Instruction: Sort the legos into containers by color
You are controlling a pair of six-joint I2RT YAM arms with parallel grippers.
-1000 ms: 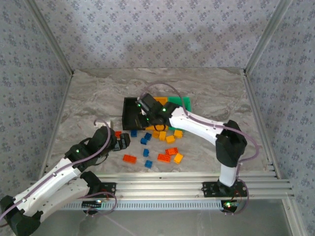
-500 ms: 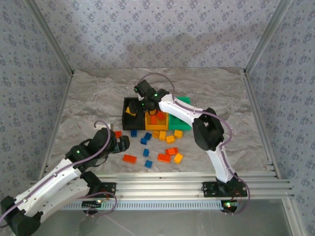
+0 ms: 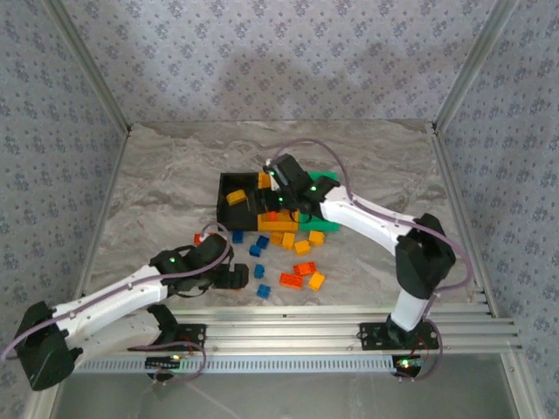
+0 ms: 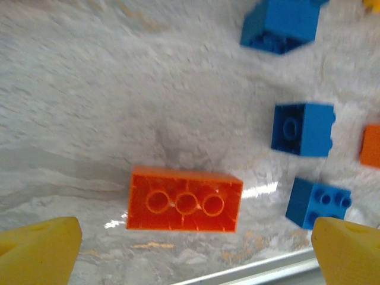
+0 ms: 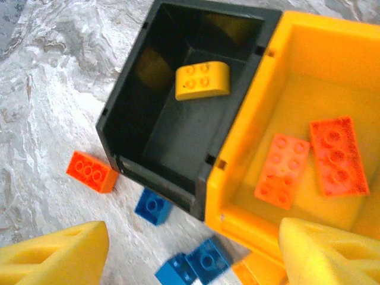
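The left tool (image 4: 193, 249), its yellow fingers (image 4: 38, 249) spread wide, hovers over a small red-orange plastic brick (image 4: 184, 199) lying upside down on the grey marble tabletop (image 4: 89, 89) (hollow tubes up), likely light, rigid and slick, best pinched across its long flat sides.

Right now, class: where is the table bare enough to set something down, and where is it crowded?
Bare table: left of the black bin, the far strip behind the row, and the far-right corner beyond the green bin. Crowded: between the row and the near rail, where loose bricks and the left gripper sit.
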